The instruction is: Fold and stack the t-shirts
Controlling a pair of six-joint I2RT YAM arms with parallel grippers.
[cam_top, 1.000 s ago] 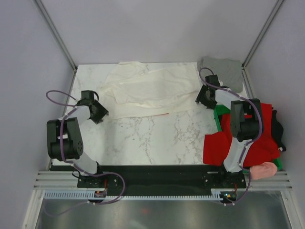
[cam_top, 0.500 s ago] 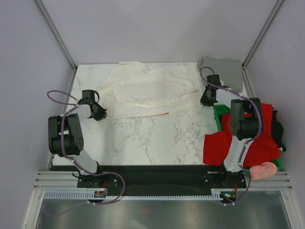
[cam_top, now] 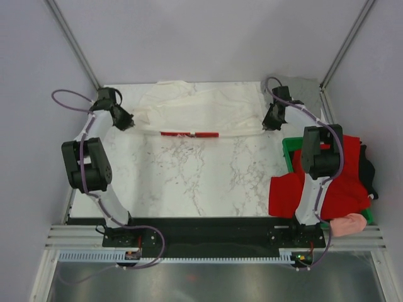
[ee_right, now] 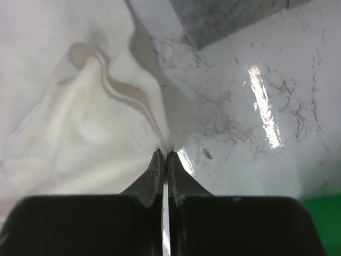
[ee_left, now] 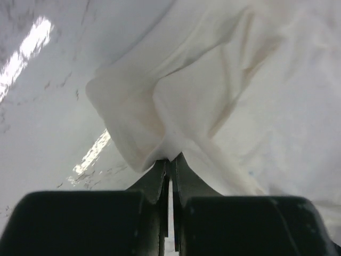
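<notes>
White t-shirt (cam_top: 201, 112) cloth is pinched at both ends. The left gripper (ee_left: 169, 161) has its jaws pressed together on a bunched fold at the shirt's left edge. The right gripper (ee_right: 164, 156) is clamped the same way on the right edge, where the cloth meets the bare marble table (cam_top: 189, 182). Between the two grippers the shirt lies spread across the far part of the table, wrinkled. A thin red strip (cam_top: 189, 134) shows along its near edge; it seems to be a coloured panel of the same shirt, though the overhead view is too small to be sure. A grey shirt (cam_top: 303, 88), folded flat, sits at the far right corner, just beyond the right gripper. On the near right a green crate (cam_top: 288, 150) holds a heap. A red shirt (cam_top: 289, 192) drapes over its left rim onto the table, a black shirt (cam_top: 369, 171) lies at its right side, and a pink shirt (cam_top: 348, 224) sits at the near corner.
</notes>
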